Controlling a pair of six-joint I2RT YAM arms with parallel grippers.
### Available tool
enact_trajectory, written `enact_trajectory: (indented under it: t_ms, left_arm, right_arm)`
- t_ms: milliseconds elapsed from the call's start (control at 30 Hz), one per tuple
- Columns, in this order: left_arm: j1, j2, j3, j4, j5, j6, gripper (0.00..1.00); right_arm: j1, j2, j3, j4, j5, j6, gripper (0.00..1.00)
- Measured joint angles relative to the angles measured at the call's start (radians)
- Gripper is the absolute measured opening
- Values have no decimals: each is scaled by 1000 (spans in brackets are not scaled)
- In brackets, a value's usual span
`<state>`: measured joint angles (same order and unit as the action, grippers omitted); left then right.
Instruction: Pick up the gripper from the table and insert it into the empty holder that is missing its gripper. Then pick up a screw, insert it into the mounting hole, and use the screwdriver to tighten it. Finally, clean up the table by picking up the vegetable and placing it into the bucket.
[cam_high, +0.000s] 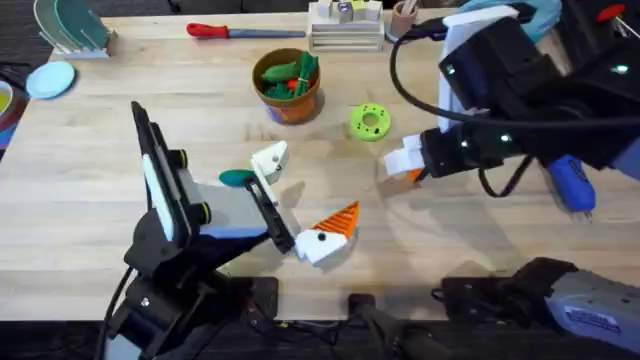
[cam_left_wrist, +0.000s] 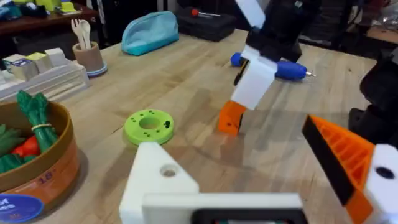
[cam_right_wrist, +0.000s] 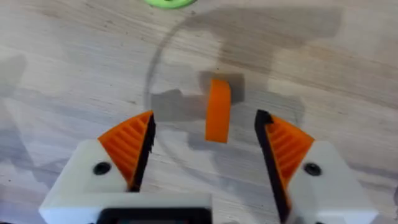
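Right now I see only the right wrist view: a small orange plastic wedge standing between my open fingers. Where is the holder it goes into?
Observer: The bare white plastic holder is one finger of the left gripper, left of the lime-green disc in the overhead view.
Operator: Anything beside it?
Observer: A flat dark teal oval vegetable lies on the table next to it.
Operator: And the screwdriver?
Observer: The chunky blue screwdriver lies to the right of your gripper.
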<state>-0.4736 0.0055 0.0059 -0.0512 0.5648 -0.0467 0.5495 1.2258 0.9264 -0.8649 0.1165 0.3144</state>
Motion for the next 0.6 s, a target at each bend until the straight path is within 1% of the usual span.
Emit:
enact_trajectory:
  t_ms: [233, 333, 367, 433, 533, 600]
  left_arm:
    - [0, 0, 0, 0, 0, 0, 993]
    - [0, 0, 0, 0, 0, 0, 993]
    - [0, 0, 0, 0, 0, 0, 993]
    - [0, 0, 0, 0, 0, 0, 993]
    - [0, 0, 0, 0, 0, 0, 993]
    - [0, 0, 0, 0, 0, 0, 992]
  right_arm:
    - [-20, 76, 0, 14, 3, 0, 802]
    - [-40, 81, 0, 24, 3, 0, 722]
    - [-46, 81, 0, 27, 3, 1, 676]
    - [-54, 81, 0, 28, 3, 1, 616]
    - [-58, 81, 0, 22, -10, 1, 569]
    - [-58, 81, 0, 20, -19, 1, 516]
